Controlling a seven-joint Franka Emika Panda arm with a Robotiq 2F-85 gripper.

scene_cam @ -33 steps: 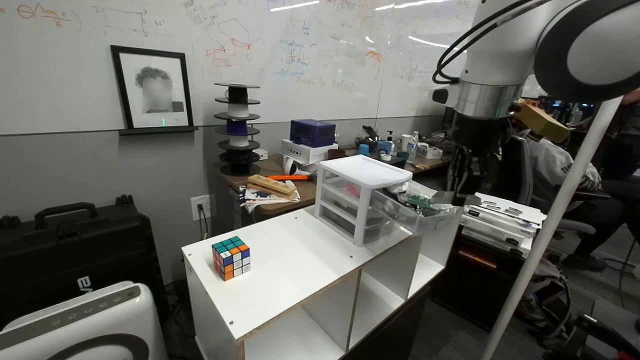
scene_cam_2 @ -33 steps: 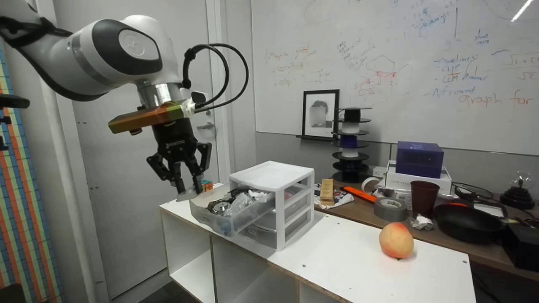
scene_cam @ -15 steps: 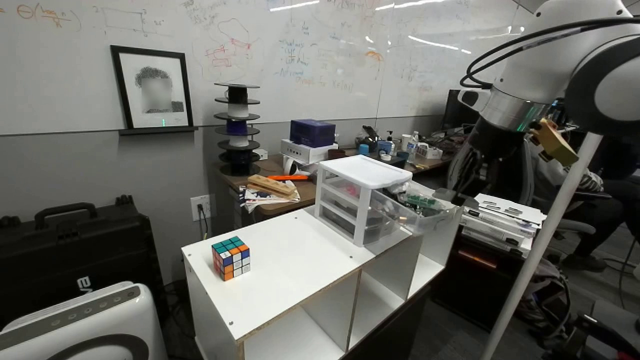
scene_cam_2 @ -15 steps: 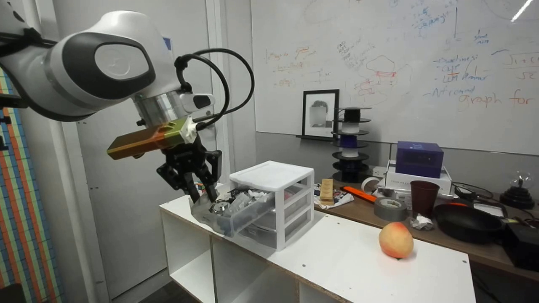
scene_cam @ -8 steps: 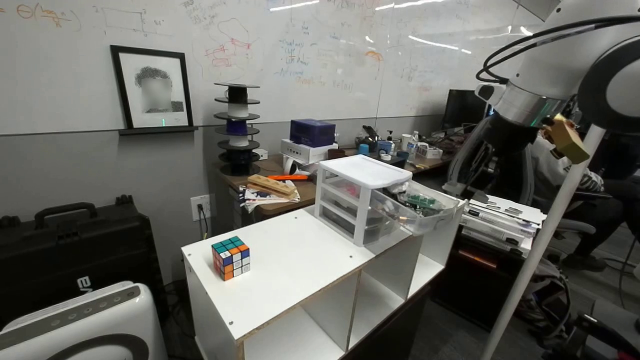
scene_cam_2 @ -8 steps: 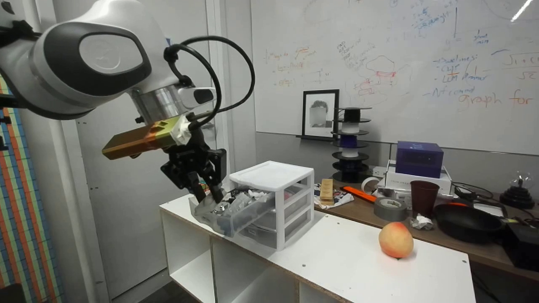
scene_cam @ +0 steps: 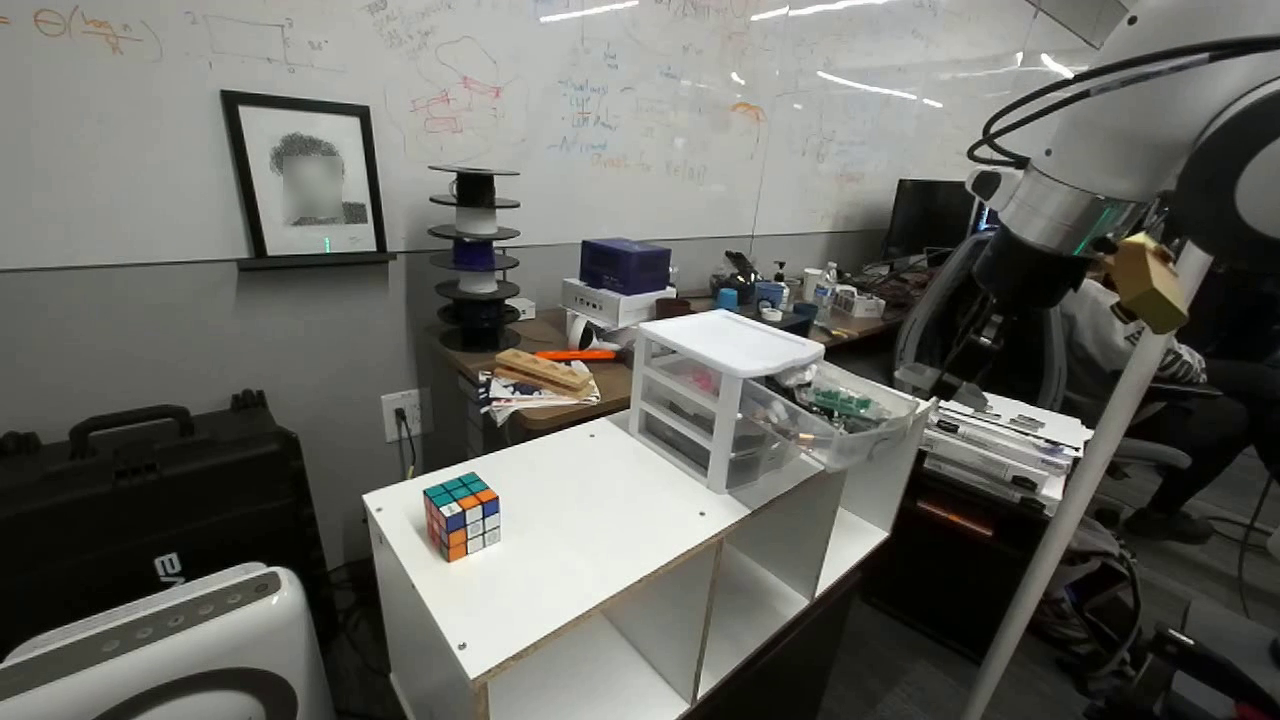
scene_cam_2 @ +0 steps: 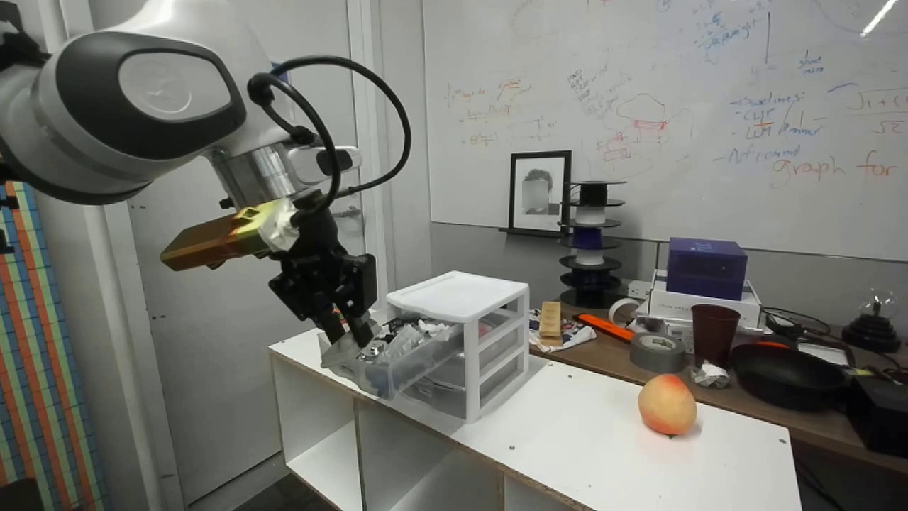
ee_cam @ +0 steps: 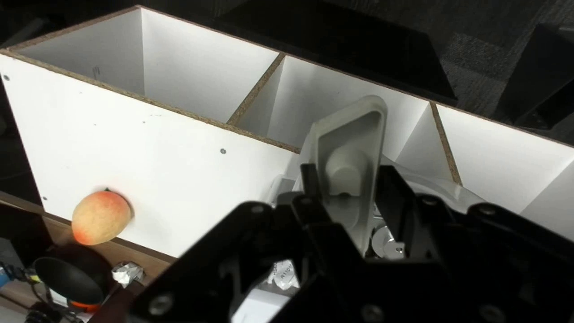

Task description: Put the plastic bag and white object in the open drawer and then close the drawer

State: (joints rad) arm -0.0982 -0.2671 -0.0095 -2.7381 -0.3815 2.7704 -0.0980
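A pale translucent tray-shaped piece, the white object, is pinched between the fingers of my gripper. In an exterior view the tilted gripper holds the white object at the outer end of the drawer. Whether the white object touches the drawer's rim I cannot tell. The translucent top drawer stands pulled out of the small white unit, crowded with parts. A crinkled clear plastic bag lies among them.
The unit stands on a white shelf cabinet, and the drawer juts over its open compartments. A peach-like fruit and a puzzle cube rest on the cabinet top. Behind is a cluttered desk; a pale pole rises near the arm.
My gripper has moved across to the drawer's outer end and tilted over, still gripping the white object. In the last half second it shifts only slightly. The unit stays in place.
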